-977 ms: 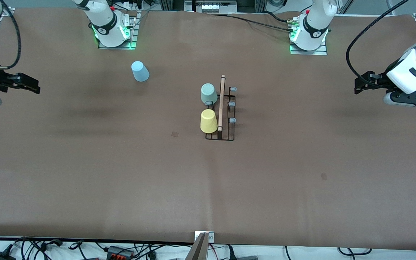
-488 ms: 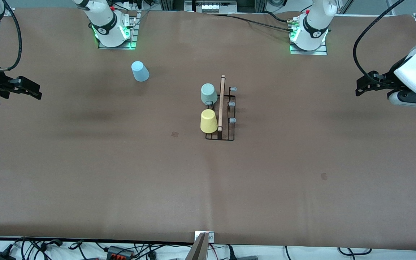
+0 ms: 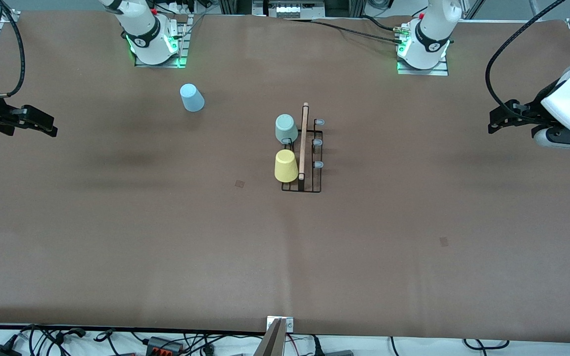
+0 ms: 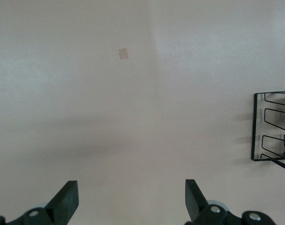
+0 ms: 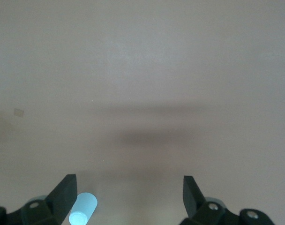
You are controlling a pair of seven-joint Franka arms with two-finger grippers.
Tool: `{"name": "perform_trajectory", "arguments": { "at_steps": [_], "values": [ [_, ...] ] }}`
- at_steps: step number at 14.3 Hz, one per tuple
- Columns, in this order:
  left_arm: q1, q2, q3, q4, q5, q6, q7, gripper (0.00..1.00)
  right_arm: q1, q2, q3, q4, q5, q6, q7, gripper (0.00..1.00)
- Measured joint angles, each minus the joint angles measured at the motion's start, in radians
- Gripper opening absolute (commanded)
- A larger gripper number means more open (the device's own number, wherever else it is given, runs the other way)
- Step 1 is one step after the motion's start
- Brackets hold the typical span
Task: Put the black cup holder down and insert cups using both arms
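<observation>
Two cups on the rack, one blue cup left to go

Two cups already sit upside down on the black cup holder [image 3: 302,148] in the middle of the tabletop [image 3: 166,237]. The grey-green cup [image 3: 286,128] is on a peg closer to the robots' bases. The yellow cup [image 3: 286,166] is just beside it, nearer to the front camera. Both are on the side of the wooden rod [image 3: 304,141] that faces the right arm's end. The pegs [image 3: 317,143] on the rod's side toward the left arm look bare.

The light blue cup [image 3: 192,98] stands upside down on the tabletop, well apart from the rack, near the right arm's base.

The right gripper [image 3: 42,124] hangs over the right arm's end of the tabletop, its fingers [image 5: 65,193] spread wide and holding nothing. The left gripper [image 3: 500,118] hangs over the left arm's end, fingers [image 4: 67,199] also wide apart and empty. Both arms seem to be waiting.

The blue cup is probably very light and a bit slippery, being thin plastic. It could tip or slide if bumped. A good place to hold it would be around its sides, near the middle, with a soft squeeze so it does not bend. The wire rack looks light too, so pushing a cup on hard could shove it.
</observation>
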Motion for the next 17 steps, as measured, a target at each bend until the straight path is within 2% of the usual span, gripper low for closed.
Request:
{"name": "perform_trajectory", "arguments": {
  "at_steps": [17],
  "values": [
    [0.000,-0.003,0.000,-0.002,0.000,0.000,0.000,1.00,0.004,0.017,0.000,0.009,0.000,0.013,0.000,1.00]
  ]
}}
